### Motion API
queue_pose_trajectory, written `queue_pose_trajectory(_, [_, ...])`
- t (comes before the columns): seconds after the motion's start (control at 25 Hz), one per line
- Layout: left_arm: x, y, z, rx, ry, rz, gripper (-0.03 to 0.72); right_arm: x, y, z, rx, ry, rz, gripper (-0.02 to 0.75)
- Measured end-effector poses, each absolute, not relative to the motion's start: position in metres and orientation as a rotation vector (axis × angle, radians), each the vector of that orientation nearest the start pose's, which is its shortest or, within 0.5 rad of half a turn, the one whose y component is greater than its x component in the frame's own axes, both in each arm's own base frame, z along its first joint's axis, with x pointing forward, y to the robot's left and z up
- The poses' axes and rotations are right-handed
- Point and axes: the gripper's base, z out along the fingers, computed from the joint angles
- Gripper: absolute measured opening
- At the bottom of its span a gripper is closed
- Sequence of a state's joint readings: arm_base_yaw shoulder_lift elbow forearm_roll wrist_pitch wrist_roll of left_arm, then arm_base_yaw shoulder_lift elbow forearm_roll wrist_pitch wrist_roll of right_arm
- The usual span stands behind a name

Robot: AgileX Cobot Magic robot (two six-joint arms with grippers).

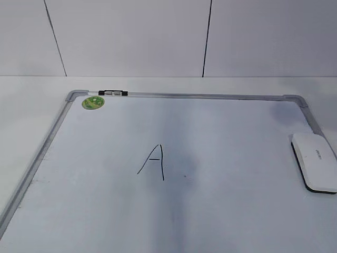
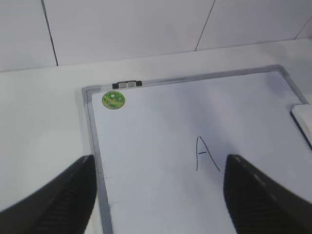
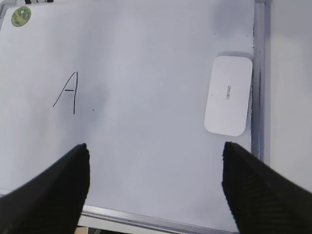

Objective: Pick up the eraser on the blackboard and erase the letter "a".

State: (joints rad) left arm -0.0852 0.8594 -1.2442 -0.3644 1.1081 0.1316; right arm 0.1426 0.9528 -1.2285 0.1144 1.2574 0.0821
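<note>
The blackboard [image 1: 226,132] is a white board with a grey frame lying flat on the table; it also shows in the left wrist view [image 2: 156,122] and the right wrist view [image 3: 146,48]. The white eraser [image 1: 315,161] lies on the board's right edge and shows in the right wrist view [image 3: 228,95]; only its corner shows in the left wrist view [image 2: 303,119]. No lowercase "a" shows in any view. My left gripper [image 2: 161,161] is open and empty above the board's left part. My right gripper [image 3: 155,146] is open and empty above the board's near edge, short of the eraser. Neither gripper shows in the exterior view.
A capital "A" [image 1: 154,162] is drawn mid-board, with a tiny dot to its right. A round green sticker [image 1: 93,102] sits at the far left corner beside a black-and-silver clip [image 1: 112,93] on the frame. A white panelled wall stands behind the table.
</note>
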Motion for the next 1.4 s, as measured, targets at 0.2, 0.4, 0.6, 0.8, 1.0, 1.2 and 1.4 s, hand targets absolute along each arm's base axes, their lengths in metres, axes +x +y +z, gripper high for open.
queue_pose_trajectory(0.2, [0.076,-0.035,0.458,0.251,2.065,-0.402,0.610,0.119,0.031,0.407,-0.138,2.442,0.234,0.654])
queue_pose_trajectory(0.4, [0.049,-0.030,0.458,0.215,2.054,-0.382,0.610,0.089,0.020,0.417,-0.075,2.339,0.194,0.654])
queue_pose_trajectory(0.6, [0.040,-0.029,0.453,0.217,2.107,-0.383,0.610,0.069,0.016,0.421,-0.062,2.281,0.203,0.650])
queue_pose_trajectory(0.8, [0.036,-0.029,0.453,0.213,2.103,-0.386,0.609,0.055,0.014,0.412,-0.068,2.267,0.218,0.659])
queue_pose_trajectory(1.0, [0.026,-0.028,0.446,0.238,2.095,-0.403,0.604,0.037,0.010,0.401,-0.068,2.244,0.224,0.637])
queue_pose_trajectory(1.2, [0.014,-0.027,0.435,0.249,2.091,-0.409,0.594,0.020,0.006,0.390,-0.066,2.213,0.230,0.619])
queue_pose_trajectory(1.4, [0.008,-0.024,0.424,0.243,2.095,-0.381,0.592,0.011,0.004,0.373,-0.066,2.217,0.229,0.612])
